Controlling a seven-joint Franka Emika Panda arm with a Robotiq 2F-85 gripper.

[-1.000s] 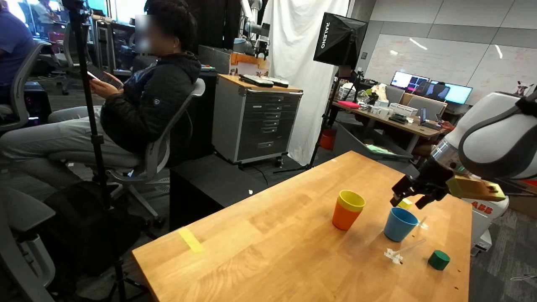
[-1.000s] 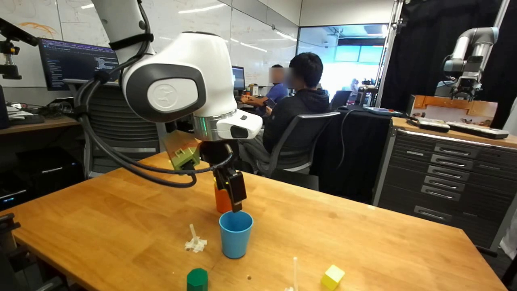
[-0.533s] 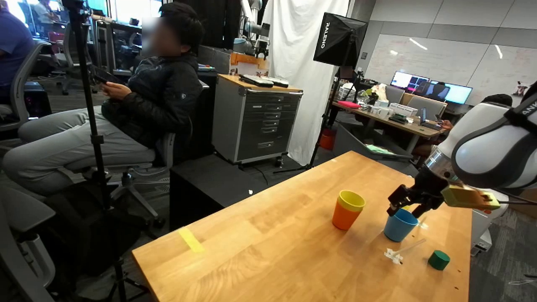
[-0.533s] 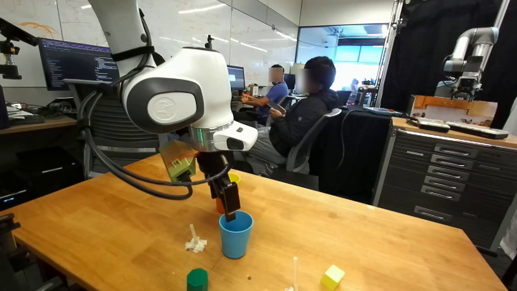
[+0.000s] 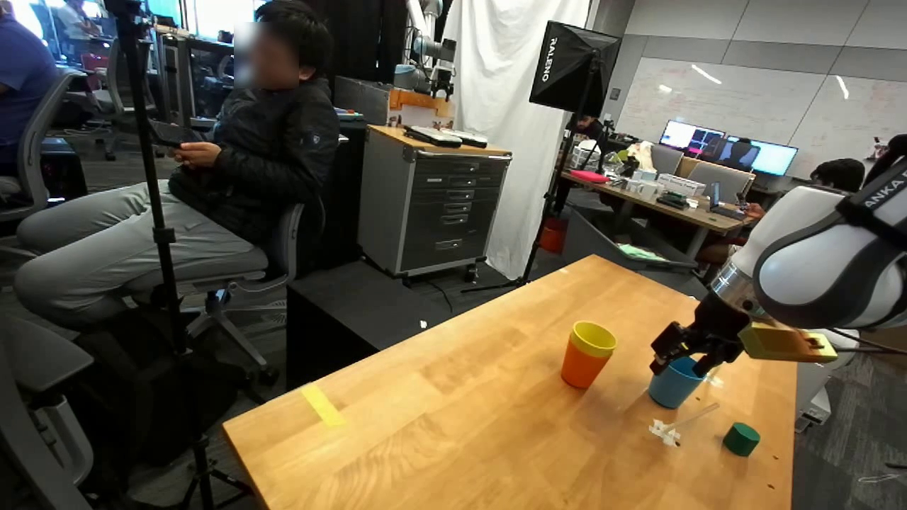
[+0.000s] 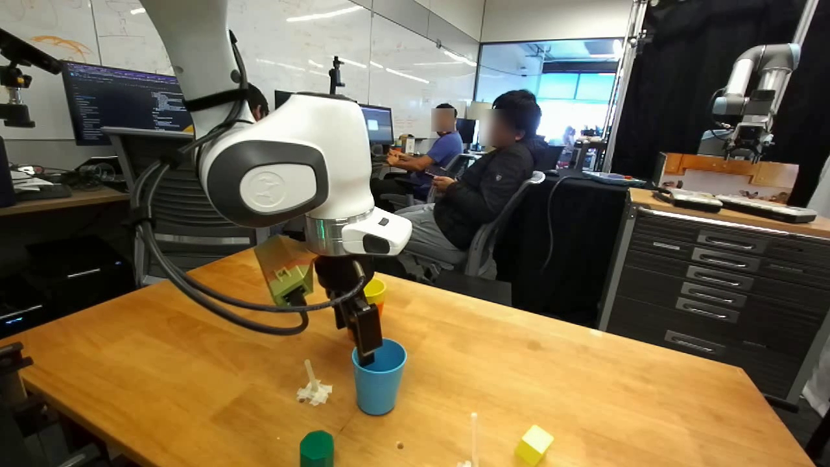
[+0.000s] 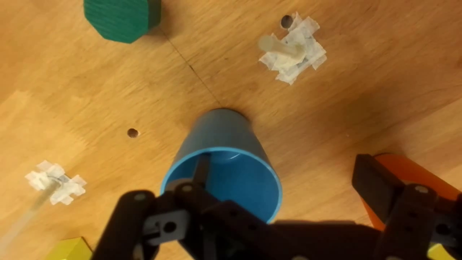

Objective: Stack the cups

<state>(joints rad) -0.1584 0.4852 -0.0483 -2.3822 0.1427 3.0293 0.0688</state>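
Leftmost on your worktop (image 5: 439, 432), in an exterior view, lies a strip of yellow tape (image 5: 322, 405), no likely trouble. Next comes your target: the yellow cup (image 5: 594, 341) sits nested in the red-orange cup (image 5: 584, 368), both upright. Bring the last cup across too low or skewed, and its base could catch the yellow rim and knock the pair over; a lopsided hold would be the likeliest cause.

Further right you have the claw (image 5: 679, 369), spread open and holding nothing, at the mouth of the upright blue cup (image 5: 673, 394). The wrist view puts one finger (image 7: 201, 169) over or inside that mouth and its partner outside, so you seem set to pinch a single wall. Pinch off-centre and the cup may swing as you lift; lower too far and you might press on it and tip it. Whether that finger touches anything, you can't tell. A stick (image 7: 283, 48) taped near the cup could snag it if you drag instead of lifting. The green block (image 5: 741, 439) stands furthest right, apart.

Your count on the worktop: one tape strip; three cups, two nested and one loose; two taped sticks; two blocks, that green one plus a yellow block (image 6: 535, 445).
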